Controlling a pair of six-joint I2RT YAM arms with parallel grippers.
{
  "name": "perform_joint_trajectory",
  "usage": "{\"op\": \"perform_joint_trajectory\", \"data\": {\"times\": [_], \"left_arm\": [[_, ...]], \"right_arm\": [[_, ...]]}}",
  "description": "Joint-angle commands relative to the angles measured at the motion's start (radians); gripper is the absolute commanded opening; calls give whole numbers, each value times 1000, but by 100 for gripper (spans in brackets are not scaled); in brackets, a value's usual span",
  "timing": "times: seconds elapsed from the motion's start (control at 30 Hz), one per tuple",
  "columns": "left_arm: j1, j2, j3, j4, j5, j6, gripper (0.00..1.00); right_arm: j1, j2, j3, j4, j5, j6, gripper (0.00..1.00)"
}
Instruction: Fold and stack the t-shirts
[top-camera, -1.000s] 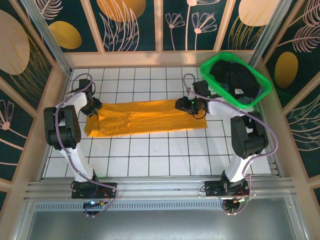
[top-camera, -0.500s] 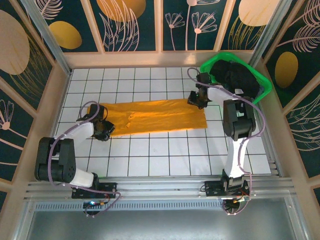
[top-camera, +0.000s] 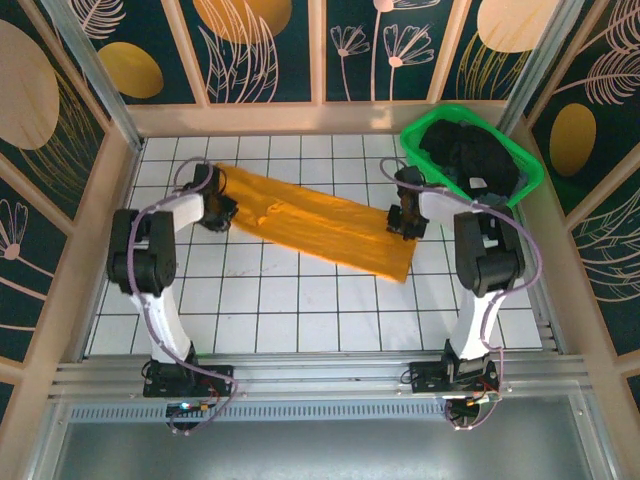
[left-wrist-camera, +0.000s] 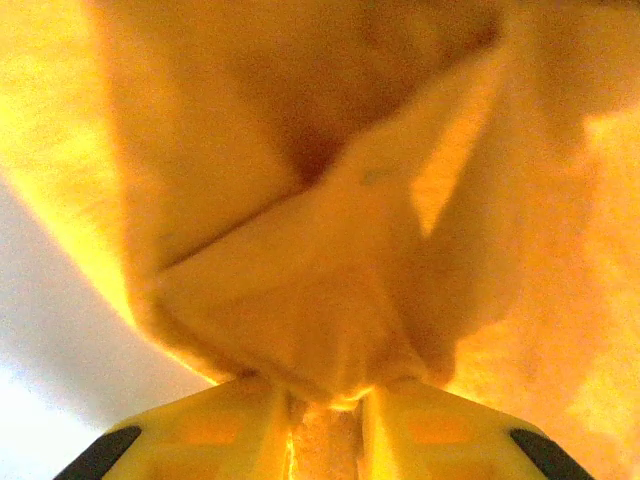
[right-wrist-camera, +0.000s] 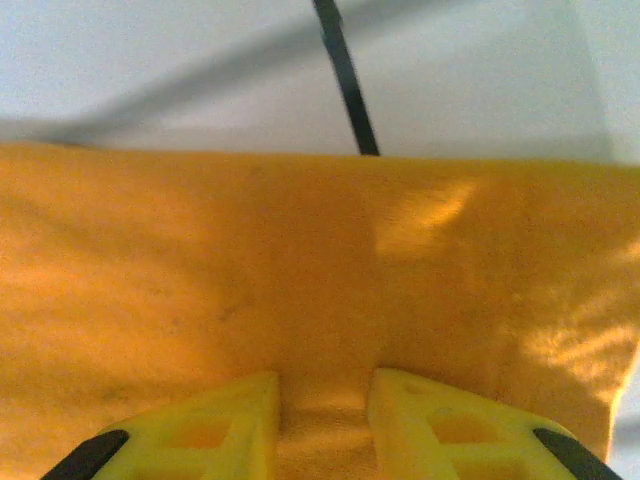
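An orange-yellow t-shirt (top-camera: 310, 225), folded into a long band, runs slantwise across the white tiled table from far left to nearer right. My left gripper (top-camera: 222, 208) is partly open and opening at the band's left end. In the left wrist view the cloth (left-wrist-camera: 330, 200) bunches between the yellow fingers (left-wrist-camera: 325, 395). My right gripper (top-camera: 403, 222) is partly open and opening at the right end. In the right wrist view the cloth (right-wrist-camera: 250, 260) lies flat ahead and runs in between the fingers (right-wrist-camera: 322, 385). The band's right tip droops toward the near side.
A green plastic basket (top-camera: 530, 172) holding dark clothes (top-camera: 465, 150) stands at the far right corner, just behind my right arm. Wooden frame walls close the table (top-camera: 300, 310) on three sides. Bare tiles lie near the shirt's front.
My left gripper has swung from the near left to the far left, carrying the shirt's left end. The band, level before, now slants. My right gripper has moved down, to the right and slightly nearer.
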Motion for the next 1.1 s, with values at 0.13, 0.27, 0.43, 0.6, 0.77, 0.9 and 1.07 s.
{"op": "perform_joint_trajectory", "data": {"times": [0.13,0.27,0.43,0.6,0.77,0.9,1.07], "left_arm": [[-119,421,566,-61,145,53,29],[-211,661,940,-109,233,0,29],[-249,772,1128,-49,265,-91,31],[-247,640,1082,-95,212,6,39],[-252,297,674,-98,115,84,45],[-266,28,288,-95,131,128,46],[-308,-181,-37,-213,213,258,46]], "right_arm": [[169,-161,-340,-158,-170,135,34],[267,-162,-373,-135,-363,142,34],[306,-193,-263,-123,-451,148,42],[291,-279,-205,-206,-371,168,45],[254,-431,-302,-241,-194,177,46],[239,-463,-378,-221,-169,140,48],[288,-421,-407,-211,-197,101,49]]}}
